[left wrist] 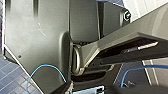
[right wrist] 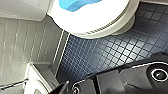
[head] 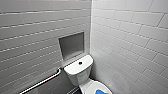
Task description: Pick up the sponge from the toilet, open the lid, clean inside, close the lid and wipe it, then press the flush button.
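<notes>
sponge (head: 102,92) lies on closed lid (head: 91,86), bottom centre of head frame; flush button (head: 80,63) on tank (head: 73,69) just above. jaws, either arm: cannot tell state.

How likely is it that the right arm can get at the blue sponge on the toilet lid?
Probably yes: the sponge lies uncovered on the closed lid, and the right wrist view looks straight at it with nothing between.
</notes>
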